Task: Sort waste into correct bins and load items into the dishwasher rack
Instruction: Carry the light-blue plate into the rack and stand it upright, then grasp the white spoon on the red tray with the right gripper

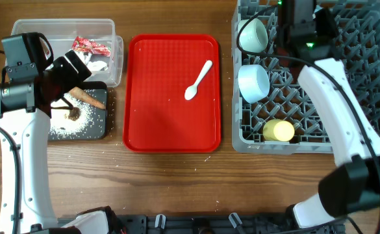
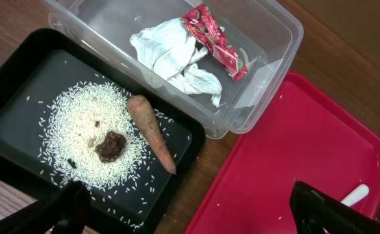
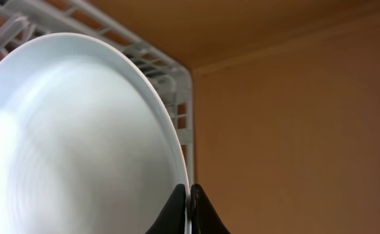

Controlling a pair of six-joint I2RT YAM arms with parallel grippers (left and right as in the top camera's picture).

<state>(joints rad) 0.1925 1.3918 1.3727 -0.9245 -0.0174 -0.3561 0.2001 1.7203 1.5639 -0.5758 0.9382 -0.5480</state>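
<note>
1. Pinched by its rim between the right end effector's [image 3: 190, 201] fingertips, the pale-blue plate [image 3: 79, 143] fills the wrist view to that end effector's left. The jaws are clenched on its edge.
2. Beyond the fingertips, a corner of the dishwasher rack [image 3: 170, 71] shows behind the plate. I cannot tell whether the plate sits between pegs.
3. My judgement is that the plate is stiff, glossy and heavy for so narrow a hold. It could pivot or slip, and might chip if dropped. While it stands on edge, the rim is the only place to take it.
4. The left end effector [image 2: 196, 214] is released, its fingers wide apart and holding nothing, above the black tray.
5. The white spoon [image 2: 355, 194] lies on the red serving tray, well to the right of those fingers. It looks light, stiff and low-lying, so mid-handle seems the likeliest grip.
6. The dishes count one plate, one spoon, one mint-green bowl [image 1: 253, 34], one pale-blue bowl [image 1: 253, 82] and one yellow cup [image 1: 278, 130]. The bowls and cup sit in the rack, nearer the robot than the right end effector.
7. Ahead of the left end effector, one red wrapper [image 2: 215, 39] and one white napkin [image 2: 173, 58] lie in the clear tub [image 2: 274, 26]. One carrot-shaped stick [image 2: 151, 133], one brown lump [image 2: 110, 146] and uncountable rice grains [image 2: 73, 123] lie in the black tray [image 2: 21, 78].
</note>
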